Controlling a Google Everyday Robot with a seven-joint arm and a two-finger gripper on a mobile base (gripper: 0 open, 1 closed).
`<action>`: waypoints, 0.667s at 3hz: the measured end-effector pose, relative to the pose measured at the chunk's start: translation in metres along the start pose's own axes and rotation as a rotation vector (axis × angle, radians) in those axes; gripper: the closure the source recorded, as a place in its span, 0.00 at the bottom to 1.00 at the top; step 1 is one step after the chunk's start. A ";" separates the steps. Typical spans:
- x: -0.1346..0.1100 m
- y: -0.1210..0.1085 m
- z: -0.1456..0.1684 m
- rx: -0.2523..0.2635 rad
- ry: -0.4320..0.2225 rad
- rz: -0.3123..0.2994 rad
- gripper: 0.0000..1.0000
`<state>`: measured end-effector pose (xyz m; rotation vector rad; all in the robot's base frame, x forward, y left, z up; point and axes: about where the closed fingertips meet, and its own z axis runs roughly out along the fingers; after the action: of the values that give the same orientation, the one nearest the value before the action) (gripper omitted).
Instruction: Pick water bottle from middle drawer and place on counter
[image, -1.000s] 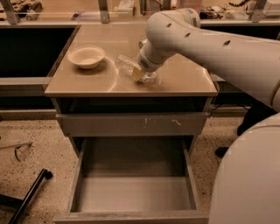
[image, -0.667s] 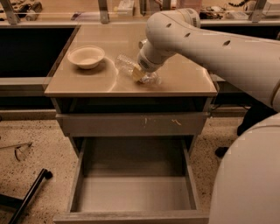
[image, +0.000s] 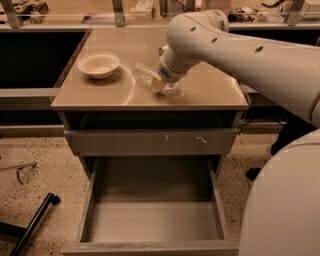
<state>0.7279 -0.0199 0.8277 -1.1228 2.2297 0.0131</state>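
Clear ribbed plastic sits right at the tool tip. The gripper (image: 161, 84) is down on the water bottle (image: 142, 74), which lies on its side on the counter (image: 210, 95), roughly mid-slab. You can't tell from here whether the gripper is clamped on it or has let go, since the wrist hides the contact.

Vs 1 s ago and 0.7 s ago, nothing has shifted: same arm (image: 240, 50) pose, same bottle spot. My read is that the carry is over, the bottle is resting on the slab, and you're somewhere around the release.

Moving outward, the white bowl (image: 98, 65) sits near the bottle's left end but apart from it. Below the slab is the shut scratched drawer front (image: 150, 141). Under that, the middle drawer (image: 155, 220) is pulled fully open w/ only bare grey floor showing.

What's prob. left is 1 step: make sure it's let go and back off. The bottle is round and on its side, so it may roll. Lift straight up, no sideways drag.
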 end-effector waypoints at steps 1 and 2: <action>0.000 0.000 0.000 0.000 0.000 0.000 0.12; 0.000 0.000 0.000 0.000 0.000 0.000 0.00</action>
<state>0.7279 -0.0198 0.8277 -1.1229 2.2298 0.0131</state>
